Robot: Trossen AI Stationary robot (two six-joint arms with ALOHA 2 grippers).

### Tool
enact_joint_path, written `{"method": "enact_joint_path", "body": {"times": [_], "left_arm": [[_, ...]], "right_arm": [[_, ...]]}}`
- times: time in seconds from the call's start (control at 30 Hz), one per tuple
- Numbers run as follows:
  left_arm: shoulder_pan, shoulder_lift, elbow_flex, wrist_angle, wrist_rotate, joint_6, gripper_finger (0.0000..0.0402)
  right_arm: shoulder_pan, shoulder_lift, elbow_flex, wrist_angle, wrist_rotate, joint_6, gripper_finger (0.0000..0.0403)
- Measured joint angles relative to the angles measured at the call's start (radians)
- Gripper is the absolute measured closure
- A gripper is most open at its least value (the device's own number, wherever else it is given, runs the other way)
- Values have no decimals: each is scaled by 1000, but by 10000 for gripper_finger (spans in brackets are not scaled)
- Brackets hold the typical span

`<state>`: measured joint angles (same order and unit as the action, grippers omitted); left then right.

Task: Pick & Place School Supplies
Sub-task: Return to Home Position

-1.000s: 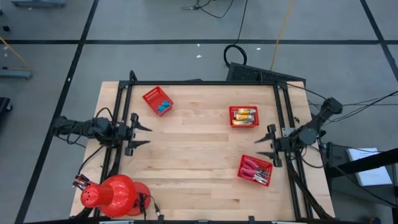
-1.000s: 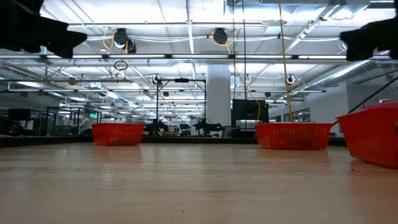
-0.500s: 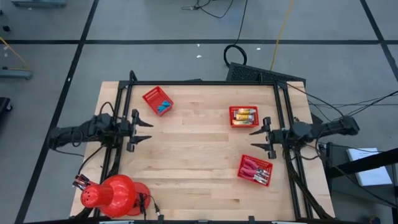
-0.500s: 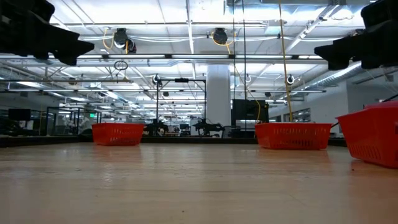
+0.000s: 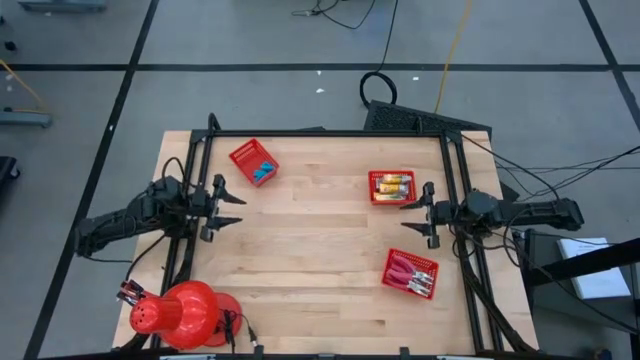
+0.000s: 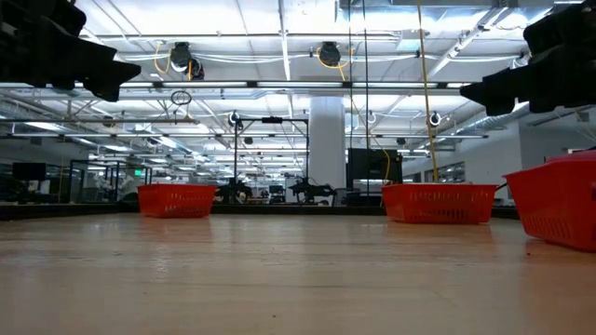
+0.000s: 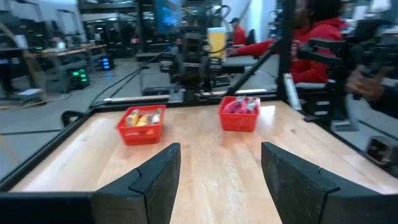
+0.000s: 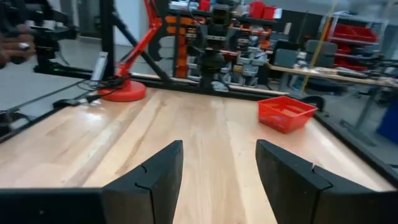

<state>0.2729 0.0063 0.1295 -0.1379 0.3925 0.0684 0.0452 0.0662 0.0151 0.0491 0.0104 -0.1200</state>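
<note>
Three red baskets (image 5: 240, 153) stand on the bench (image 5: 320, 235) in the high view. We see the blue erasers (image 5: 263, 172) in the one at ten o'clock, the yellow-and-white packets (image 5: 392, 185) in the one at two o'clock, and the red-handled tools (image 5: 408, 272) in the one at four o'clock. The left gripper (image 5: 230, 208) sits at nine o'clock and the right gripper (image 5: 408, 215) at three o'clock, both with fingers spread and empty.

From the low view, we find both grippers high above the bench, and the baskets' walls hide their contents.

Through the left wrist view, its fingers (image 7: 155, 180) stand apart over bare wood, facing the packets and tools, with a person in red (image 7: 314, 31) beyond.

Through the right wrist view, we see parted fingers (image 8: 152, 180) and one basket farther off.
</note>
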Motion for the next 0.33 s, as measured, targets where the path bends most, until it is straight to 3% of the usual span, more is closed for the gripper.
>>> {"method": "enact_joint_path", "body": {"times": [0.2,0.33], "left_arm": [[8,0,0,2,82,20,174],[7,0,0,18,51,58,174]], "right_arm": [[0,0,0,10,38,-1,206],[0,0,0,23,41,3,208]]}}
